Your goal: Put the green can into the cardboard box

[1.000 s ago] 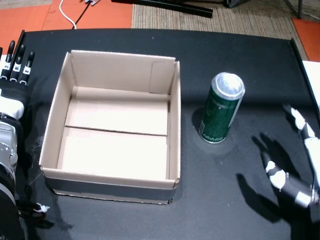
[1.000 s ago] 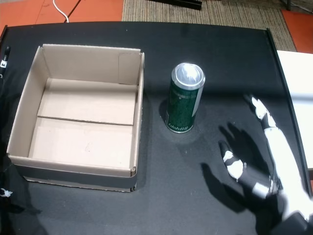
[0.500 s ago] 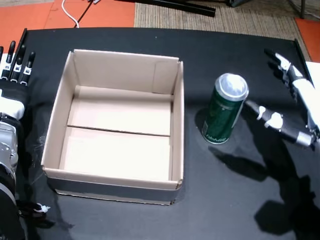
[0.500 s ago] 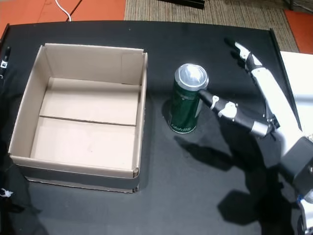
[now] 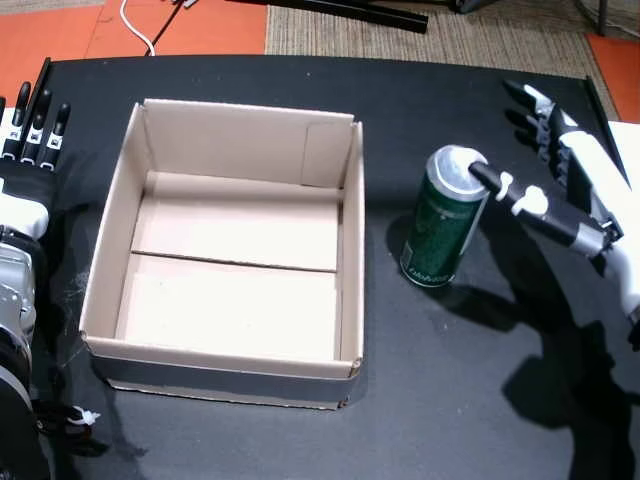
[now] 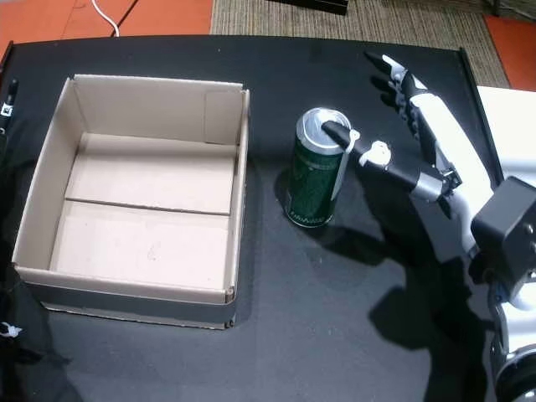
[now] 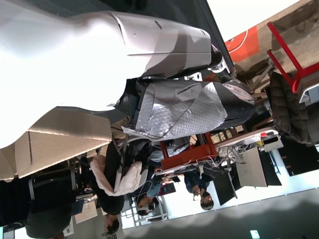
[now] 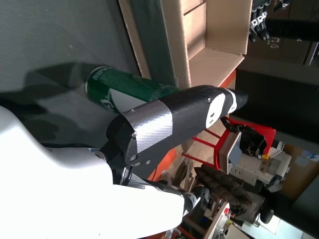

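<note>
The green can (image 5: 441, 232) stands upright on the black bench (image 5: 480, 400), just beside the right-hand wall of the cardboard box (image 5: 345, 260) but clear of it, with a narrow strip of bench between them. The box is open-topped and has nothing in it.

The right hand (image 6: 419, 159) is at the can's right side with nothing held. Its thumb (image 6: 356, 151) lies across the rim near the silver lid, while the other fingers (image 6: 394, 79) are spread and point away behind, well apart from the can. In the right wrist view the can shows past the thumb, with the box wall just beyond.

From where things stand, the grasp is not made yet. I would want the hand lower, so that the thumb comes off the lid and onto the can's side, and the four fingers curl round the opposite side at mid-height. A push at the rim could tip so tall a can toward the box. Once held, it needs lifting clear of the wall.

The left hand (image 5: 30, 135) rests at the bench's left edge, fingers straight and close together, holding nothing.
</note>
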Robot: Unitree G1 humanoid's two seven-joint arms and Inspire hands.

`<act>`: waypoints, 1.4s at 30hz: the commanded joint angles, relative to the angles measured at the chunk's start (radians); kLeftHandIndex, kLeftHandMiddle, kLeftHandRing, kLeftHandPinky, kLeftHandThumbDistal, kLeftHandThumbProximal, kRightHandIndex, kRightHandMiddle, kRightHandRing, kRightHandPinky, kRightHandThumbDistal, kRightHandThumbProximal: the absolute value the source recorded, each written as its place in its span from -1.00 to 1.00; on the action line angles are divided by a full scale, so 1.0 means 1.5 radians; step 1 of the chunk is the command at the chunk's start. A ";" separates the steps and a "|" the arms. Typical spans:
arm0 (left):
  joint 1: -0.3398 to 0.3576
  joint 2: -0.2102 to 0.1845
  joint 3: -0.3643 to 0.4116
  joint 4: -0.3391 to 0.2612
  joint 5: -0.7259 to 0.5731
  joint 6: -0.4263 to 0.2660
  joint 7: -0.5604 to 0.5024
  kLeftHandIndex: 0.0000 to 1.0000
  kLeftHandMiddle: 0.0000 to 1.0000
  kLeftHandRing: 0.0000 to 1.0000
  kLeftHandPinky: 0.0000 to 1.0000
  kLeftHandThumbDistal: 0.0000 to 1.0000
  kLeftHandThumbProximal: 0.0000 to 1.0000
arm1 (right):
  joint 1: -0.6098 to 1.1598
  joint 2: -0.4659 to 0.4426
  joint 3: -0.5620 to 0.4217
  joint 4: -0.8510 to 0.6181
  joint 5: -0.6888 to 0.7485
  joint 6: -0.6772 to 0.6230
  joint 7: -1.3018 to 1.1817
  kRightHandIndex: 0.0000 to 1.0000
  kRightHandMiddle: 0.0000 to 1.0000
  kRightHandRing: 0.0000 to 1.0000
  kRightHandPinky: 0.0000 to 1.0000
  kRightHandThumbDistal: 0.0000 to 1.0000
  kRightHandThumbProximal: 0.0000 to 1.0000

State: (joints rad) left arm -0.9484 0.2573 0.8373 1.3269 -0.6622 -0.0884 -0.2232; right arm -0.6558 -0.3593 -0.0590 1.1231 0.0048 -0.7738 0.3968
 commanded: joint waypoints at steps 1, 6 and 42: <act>0.004 0.002 -0.002 0.006 0.006 0.000 0.001 0.15 0.11 0.32 0.75 -1.00 0.84 | -0.016 0.005 0.002 0.011 -0.005 0.008 0.007 1.00 1.00 1.00 1.00 1.00 0.20; 0.005 0.000 0.000 0.006 0.004 -0.004 0.001 0.13 0.11 0.29 0.68 -1.00 0.81 | -0.033 0.017 0.010 0.018 -0.013 0.012 0.017 1.00 1.00 1.00 1.00 1.00 0.13; -0.001 0.000 0.001 0.006 0.004 -0.004 0.013 0.04 0.05 0.22 0.73 -1.00 0.83 | -0.111 0.014 0.062 0.099 -0.109 0.134 -0.021 1.00 1.00 1.00 1.00 1.00 -0.04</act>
State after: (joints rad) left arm -0.9484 0.2566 0.8395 1.3270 -0.6619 -0.0889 -0.2090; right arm -0.8147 -0.3255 0.0274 1.2582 -0.1458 -0.5812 0.3754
